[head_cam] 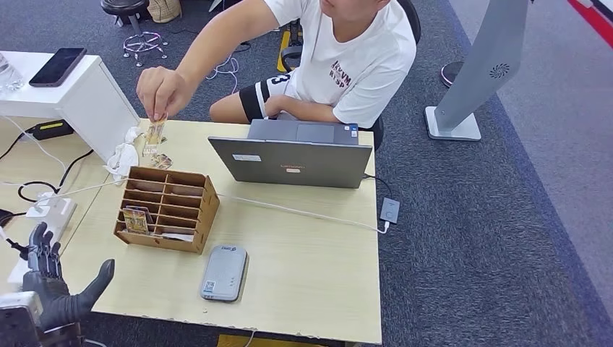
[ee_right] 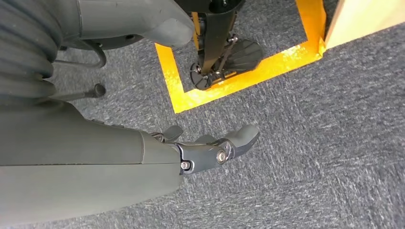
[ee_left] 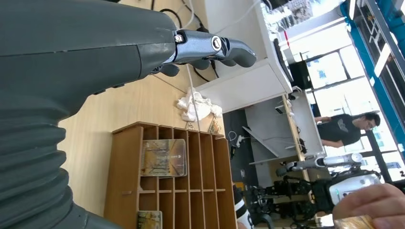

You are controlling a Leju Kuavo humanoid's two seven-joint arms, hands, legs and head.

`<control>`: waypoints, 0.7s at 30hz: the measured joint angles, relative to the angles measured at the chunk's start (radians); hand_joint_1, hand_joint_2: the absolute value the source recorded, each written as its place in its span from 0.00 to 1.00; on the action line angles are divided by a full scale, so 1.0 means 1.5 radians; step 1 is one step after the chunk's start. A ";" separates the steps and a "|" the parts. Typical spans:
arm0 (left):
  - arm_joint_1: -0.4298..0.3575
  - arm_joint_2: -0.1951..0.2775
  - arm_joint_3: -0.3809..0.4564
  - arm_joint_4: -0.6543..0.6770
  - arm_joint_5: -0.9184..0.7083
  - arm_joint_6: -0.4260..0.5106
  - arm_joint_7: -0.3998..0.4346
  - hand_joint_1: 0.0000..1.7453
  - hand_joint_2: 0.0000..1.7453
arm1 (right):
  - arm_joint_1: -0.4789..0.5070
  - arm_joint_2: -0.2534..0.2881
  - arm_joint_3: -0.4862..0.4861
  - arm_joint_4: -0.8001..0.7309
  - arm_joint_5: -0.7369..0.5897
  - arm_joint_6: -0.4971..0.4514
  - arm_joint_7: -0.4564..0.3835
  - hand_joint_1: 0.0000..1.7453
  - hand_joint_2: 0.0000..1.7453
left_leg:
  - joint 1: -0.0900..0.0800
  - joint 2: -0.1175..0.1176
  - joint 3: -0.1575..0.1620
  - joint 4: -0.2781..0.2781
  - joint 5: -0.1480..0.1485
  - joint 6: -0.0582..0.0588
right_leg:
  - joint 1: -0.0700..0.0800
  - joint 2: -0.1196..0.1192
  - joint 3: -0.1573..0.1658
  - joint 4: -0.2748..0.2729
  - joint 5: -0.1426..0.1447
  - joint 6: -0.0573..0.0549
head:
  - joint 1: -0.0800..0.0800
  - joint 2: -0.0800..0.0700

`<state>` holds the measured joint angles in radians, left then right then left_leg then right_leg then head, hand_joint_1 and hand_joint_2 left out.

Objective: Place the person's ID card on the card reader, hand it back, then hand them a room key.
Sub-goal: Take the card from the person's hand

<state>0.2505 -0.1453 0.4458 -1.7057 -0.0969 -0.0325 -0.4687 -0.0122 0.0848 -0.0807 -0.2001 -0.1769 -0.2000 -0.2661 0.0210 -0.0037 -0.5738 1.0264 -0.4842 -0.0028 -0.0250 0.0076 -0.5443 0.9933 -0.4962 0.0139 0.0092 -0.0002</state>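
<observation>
Head view, bench: a pale wood-grain bench (head_cam: pixel 303 253) carries the task's things.
Head view, ID card: a small golden-brown ID card (head_cam: pixel 153 134) hangs upright, pinched in the person's hand (head_cam: pixel 163 90) above the bench's far left corner; 2 more small cards (head_cam: pixel 160 161) lie on the bench just beneath it, beside a crumpled white tissue (head_cam: pixel 123 157).
Head view, card reader: a flat grey rounded card reader (head_cam: pixel 223 272) lies near the bench's near edge, just beside the rack's near right corner, with nothing on it.
Head view, key rack: a brown wooden slotted rack (head_cam: pixel 168 209) stands toward the left edge of the bench; a patterned room key card (head_cam: pixel 135 220) sits in one of its near left slots.
Head view, laptop: a grey open laptop (head_cam: pixel 293 163) stands at the far edge with its back to the robot, and a white cable (head_cam: pixel 303 212) runs from the rack's side across the bench to a small grey box (head_cam: pixel 389 210) past the right edge.
Head view, left hand: the dark left hand (head_cam: pixel 54 282) is raised off the bench's near left corner, thumb splayed wide and fingers apart, holding nothing.
Left wrist view, left hand: the fingers (ee_left: pixel 210 47) reach out straight and bare above the bench, with the rack and 2 patterned cards in its slots beyond.
Right wrist view, right hand: the right hand (ee_right: pixel 210 148) hangs over grey carpet (ee_right: pixel 310 143) near yellow floor tape (ee_right: pixel 248 71), fingers loosely extended and apart, grasping nothing.
</observation>
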 joint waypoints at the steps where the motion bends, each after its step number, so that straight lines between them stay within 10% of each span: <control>1: -0.010 0.006 -0.007 0.001 -0.019 0.007 0.008 0.00 1.00 | 0.000 0.000 0.002 0.000 0.002 0.000 0.002 0.00 1.00 | 0.000 0.000 0.000 0.000 0.000 0.000 | 0.000 0.000 0.000 0.000 0.000 0.000 | 0.000 0.000; 21: -0.215 0.136 -0.148 0.115 -0.375 0.149 0.163 0.00 1.00 | -0.012 0.003 0.041 0.002 0.057 0.011 0.039 0.00 1.00 | 0.000 0.000 0.000 0.000 0.001 0.000 | 0.000 0.001 0.000 0.000 0.001 0.000 | 0.000 0.000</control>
<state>-0.0724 0.0587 0.2231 -1.5335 -0.6588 0.1903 -0.2235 -0.0299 0.0889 -0.0196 -0.1976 -0.0915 -0.1842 -0.2070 0.0210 -0.0035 -0.5738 1.0264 -0.4827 -0.0034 -0.0250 0.0086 -0.5449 0.9937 -0.4948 0.0138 0.0092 0.0000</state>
